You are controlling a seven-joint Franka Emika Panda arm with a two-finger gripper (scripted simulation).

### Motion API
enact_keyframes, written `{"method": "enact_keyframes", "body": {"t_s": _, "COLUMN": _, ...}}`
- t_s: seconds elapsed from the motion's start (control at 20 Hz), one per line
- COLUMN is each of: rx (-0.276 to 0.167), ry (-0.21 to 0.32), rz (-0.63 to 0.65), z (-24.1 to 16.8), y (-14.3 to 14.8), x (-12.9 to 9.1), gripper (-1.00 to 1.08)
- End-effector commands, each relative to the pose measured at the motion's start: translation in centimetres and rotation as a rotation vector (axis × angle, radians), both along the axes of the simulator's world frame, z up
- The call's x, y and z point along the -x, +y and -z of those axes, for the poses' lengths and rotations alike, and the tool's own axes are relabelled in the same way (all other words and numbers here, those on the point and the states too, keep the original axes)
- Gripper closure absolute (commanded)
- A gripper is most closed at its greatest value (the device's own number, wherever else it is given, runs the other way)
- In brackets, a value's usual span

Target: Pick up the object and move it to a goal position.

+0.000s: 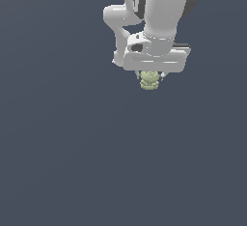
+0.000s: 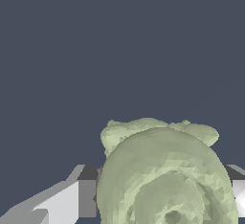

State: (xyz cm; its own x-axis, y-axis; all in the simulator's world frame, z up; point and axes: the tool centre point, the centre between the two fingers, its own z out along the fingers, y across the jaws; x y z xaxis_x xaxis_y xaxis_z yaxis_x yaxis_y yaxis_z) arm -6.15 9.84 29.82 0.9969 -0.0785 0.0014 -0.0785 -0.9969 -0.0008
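Observation:
The object point(image 1: 150, 81) is a small pale yellow-green lump with stacked ridges, showing just beneath the white hand in the exterior view. My gripper point(image 1: 150, 78) is closed around it from both sides, and most of the fingers are hidden behind the hand's body. In the wrist view the object point(image 2: 165, 175) looms large and close, filling the space between the two fingers point(image 2: 72, 204), with a light finger pad pressed against each of its sides. Its ridged rings face the camera.
A plain dark grey-blue floor point(image 1: 72, 162) surrounds the arm in both views. The white arm links point(image 1: 159, 12) rise above the hand in the exterior view. No other objects show.

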Motion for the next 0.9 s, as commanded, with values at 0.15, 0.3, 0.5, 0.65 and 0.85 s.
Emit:
{"method": "enact_keyframes", "body": {"t_s": 0.15, "rx": 0.000, "ry": 0.001, "rz": 0.000, "z": -4.7, "y": -0.1, "x": 0.1, "gripper": 1.08}}
{"method": "enact_keyframes", "body": {"t_s": 0.3, "rx": 0.000, "ry": 0.001, "rz": 0.000, "z": -6.4, "y": -0.1, "x": 0.0, "gripper": 1.08}}
{"method": "enact_keyframes", "body": {"t_s": 0.5, "rx": 0.000, "ry": 0.001, "rz": 0.000, "z": -8.1, "y": -0.1, "x": -0.1, "gripper": 1.08}}
{"method": "enact_keyframes", "body": {"t_s": 0.65, "rx": 0.000, "ry": 0.001, "rz": 0.000, "z": -8.8, "y": -0.1, "x": -0.1, "gripper": 1.08}}
{"method": "enact_keyframes", "body": {"t_s": 0.85, "rx": 0.001, "ry": 0.001, "rz": 0.001, "z": -9.0, "y": -0.1, "x": -0.3, "gripper": 1.08}}
